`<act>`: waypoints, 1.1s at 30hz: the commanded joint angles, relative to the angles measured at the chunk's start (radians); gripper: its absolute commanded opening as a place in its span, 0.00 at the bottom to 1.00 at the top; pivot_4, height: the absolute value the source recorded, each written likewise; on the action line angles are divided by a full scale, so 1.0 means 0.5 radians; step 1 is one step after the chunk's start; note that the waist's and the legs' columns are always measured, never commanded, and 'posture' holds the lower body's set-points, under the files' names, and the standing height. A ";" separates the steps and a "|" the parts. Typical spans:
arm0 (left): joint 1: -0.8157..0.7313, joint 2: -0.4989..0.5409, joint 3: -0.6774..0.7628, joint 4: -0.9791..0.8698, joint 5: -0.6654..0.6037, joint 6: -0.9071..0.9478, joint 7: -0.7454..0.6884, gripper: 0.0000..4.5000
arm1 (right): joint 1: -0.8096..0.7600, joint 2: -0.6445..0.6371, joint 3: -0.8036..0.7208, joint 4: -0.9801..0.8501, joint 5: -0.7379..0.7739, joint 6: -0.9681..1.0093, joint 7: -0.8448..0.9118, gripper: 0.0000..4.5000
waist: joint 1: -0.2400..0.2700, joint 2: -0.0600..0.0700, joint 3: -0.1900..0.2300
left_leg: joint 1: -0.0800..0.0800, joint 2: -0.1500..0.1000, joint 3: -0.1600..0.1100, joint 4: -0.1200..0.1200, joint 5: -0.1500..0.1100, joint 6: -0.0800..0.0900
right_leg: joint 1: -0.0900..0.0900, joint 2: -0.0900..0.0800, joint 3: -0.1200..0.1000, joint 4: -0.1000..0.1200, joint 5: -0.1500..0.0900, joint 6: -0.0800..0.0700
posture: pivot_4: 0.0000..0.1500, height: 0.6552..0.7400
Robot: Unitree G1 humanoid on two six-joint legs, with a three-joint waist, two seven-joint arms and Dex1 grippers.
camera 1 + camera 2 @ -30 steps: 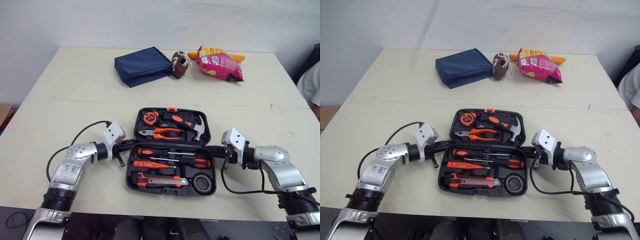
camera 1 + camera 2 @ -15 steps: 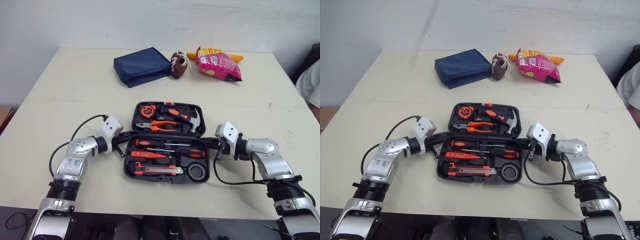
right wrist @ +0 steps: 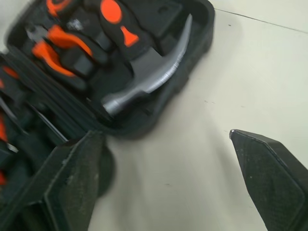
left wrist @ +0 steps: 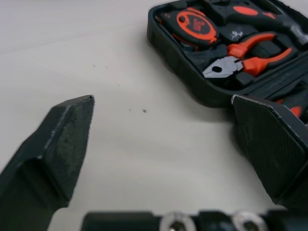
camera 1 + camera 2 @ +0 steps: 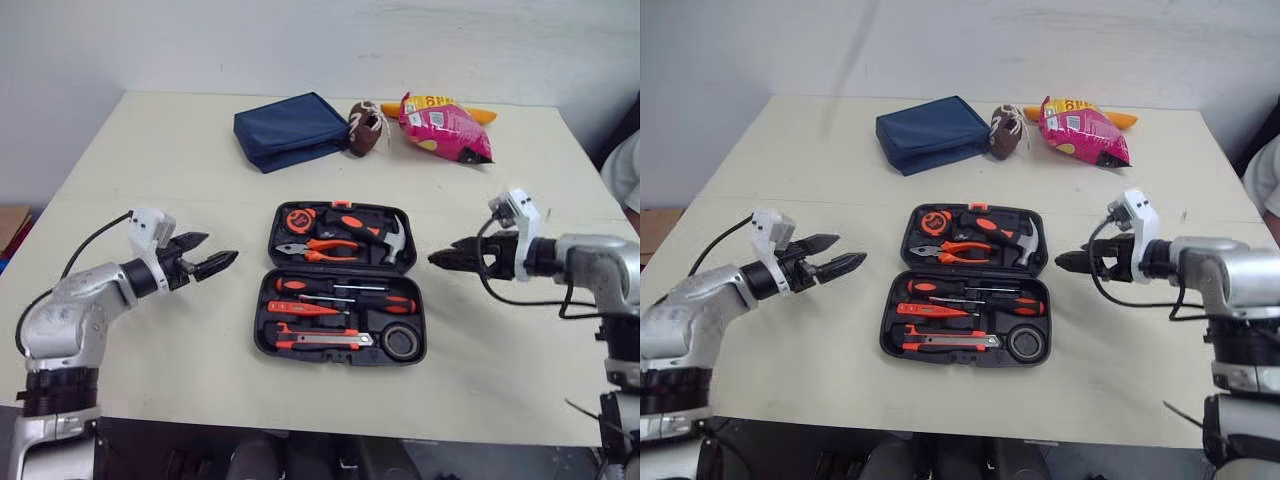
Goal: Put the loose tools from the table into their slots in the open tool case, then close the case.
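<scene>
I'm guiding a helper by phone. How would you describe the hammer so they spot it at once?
On the cream table, look at the open black tool case in the middle. In its far half, at the right end beside the orange pliers, lies the hammer. It alone has a silvery steel claw head, on a black-and-orange handle.

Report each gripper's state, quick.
Left gripper: open, holding nothing.
Right gripper: open, holding nothing.
</scene>
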 commanded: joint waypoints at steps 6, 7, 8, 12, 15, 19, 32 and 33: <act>-0.508 -0.370 0.151 0.155 -0.073 0.639 0.506 0.99 | -0.366 0.177 0.235 0.301 -0.129 0.207 -0.255 1.00 | -0.001 0.000 0.000 | -0.008 0.000 0.003 0.001 0.001 0.001 | -0.005 0.000 0.000 -0.003 0.000 0.001 | 1.00 1.00; -0.512 -0.365 0.129 0.161 -0.059 0.622 0.504 0.99 | -0.380 0.179 0.255 0.319 -0.130 0.215 -0.260 1.00 | -0.002 0.000 0.000 | -0.013 0.000 0.005 0.001 0.001 0.001 | -0.011 0.000 0.001 -0.002 0.000 0.001 | 1.00 1.00; -0.545 -0.378 0.096 0.207 -0.044 0.616 0.512 0.99 | -0.407 0.186 0.306 0.354 -0.155 0.201 -0.264 1.00 | -0.003 0.000 0.000 | -0.015 0.000 0.006 0.000 0.001 0.001 | -0.015 0.001 0.002 -0.002 0.000 0.001 | 1.00 1.00; -0.646 -0.419 -0.043 0.346 0.024 0.607 0.534 0.99 | -0.500 0.228 0.391 0.502 -0.237 0.166 -0.309 1.00 | 0.002 0.000 0.000 | -0.039 0.001 0.008 0.013 0.004 -0.003 | -0.043 0.001 0.002 0.016 -0.001 0.001 | 1.00 1.00; -0.654 -0.431 -0.076 0.370 0.042 0.612 0.540 0.99 | -0.516 0.217 0.432 0.540 -0.251 0.182 -0.293 1.00 | -0.002 0.000 0.000 | -0.039 0.001 0.008 0.025 0.004 -0.003 | -0.042 0.000 0.003 0.023 -0.001 0.000 | 1.00 1.00; -0.663 -0.462 -0.141 0.409 0.078 0.594 0.557 0.99 | -0.519 0.248 0.435 0.607 -0.263 0.182 -0.312 1.00 | -0.001 0.000 0.000 | -0.037 0.001 0.008 0.032 0.004 -0.002 | -0.040 0.000 0.004 0.031 0.000 0.000 | 1.00 1.00; -0.783 -0.494 -0.269 0.633 0.194 0.532 0.518 0.99 | -0.595 0.431 0.423 0.841 -0.323 0.149 -0.400 1.00 | -0.014 -0.003 -0.002 | -0.031 0.002 0.008 0.036 0.005 -0.003 | -0.034 0.000 0.004 0.036 0.000 0.000 | 1.00 1.00; -0.794 -0.498 -0.278 0.651 0.197 0.531 0.510 0.99 | -0.596 0.443 0.426 0.851 -0.328 0.149 -0.398 1.00 | -0.018 -0.004 -0.003 | -0.030 0.002 0.008 0.036 0.005 -0.003 | -0.034 0.000 0.004 0.036 0.000 0.000 | 1.00 1.00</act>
